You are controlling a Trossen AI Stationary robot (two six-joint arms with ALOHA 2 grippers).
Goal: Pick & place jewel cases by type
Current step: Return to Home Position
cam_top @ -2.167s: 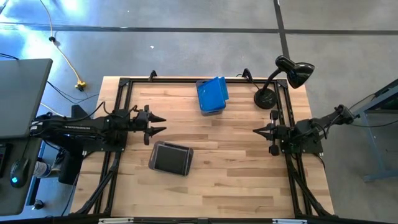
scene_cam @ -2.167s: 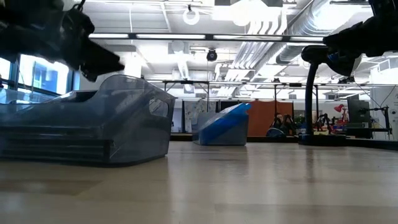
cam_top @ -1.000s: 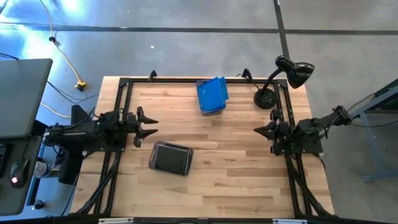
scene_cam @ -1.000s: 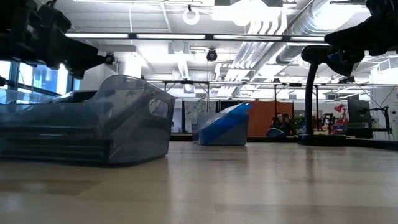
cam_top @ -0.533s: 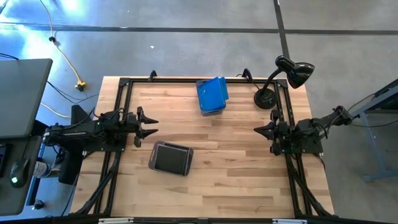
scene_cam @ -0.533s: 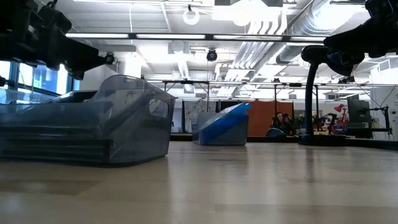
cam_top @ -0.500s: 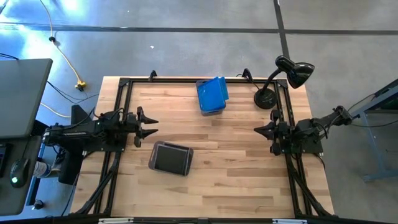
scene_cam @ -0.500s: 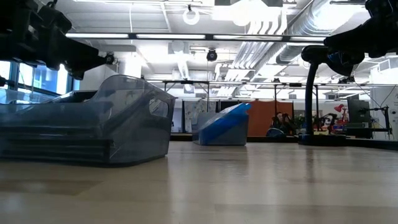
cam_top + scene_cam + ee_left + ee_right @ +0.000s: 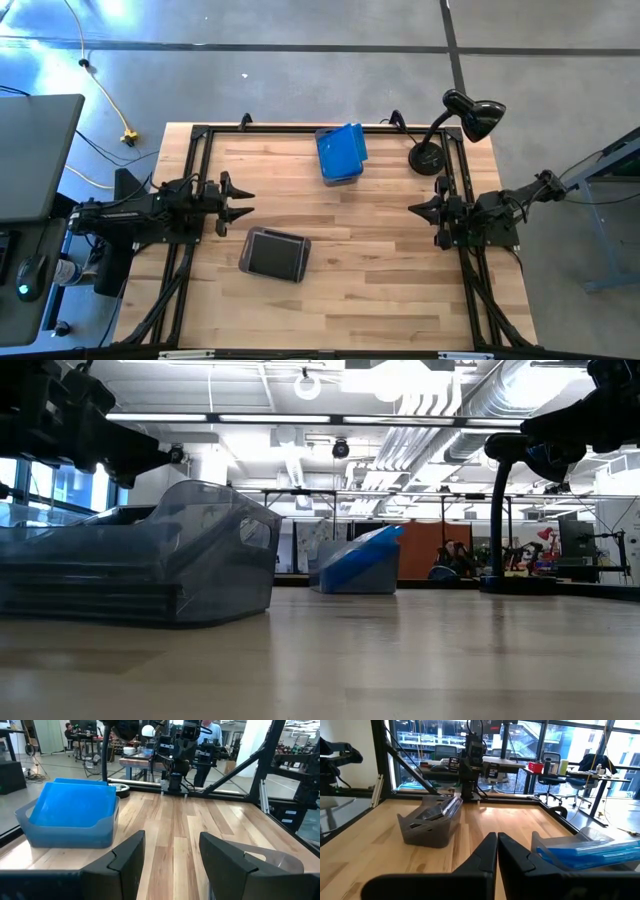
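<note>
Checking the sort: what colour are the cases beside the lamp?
Blue cases; best in the high view.

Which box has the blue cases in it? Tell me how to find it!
Look at the wooden table and find the black desk lamp at its far edge. Along that edge from the lamp's base sits a smoky-grey tub. It is the one stuffed with bright blue cases; the other tub, nearer the table's middle, looks dark inside.

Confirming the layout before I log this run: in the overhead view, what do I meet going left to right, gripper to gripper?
left gripper, open → grey tub holding dark jewel cases → second tub holding blue jewel cases → right gripper, shut
</note>
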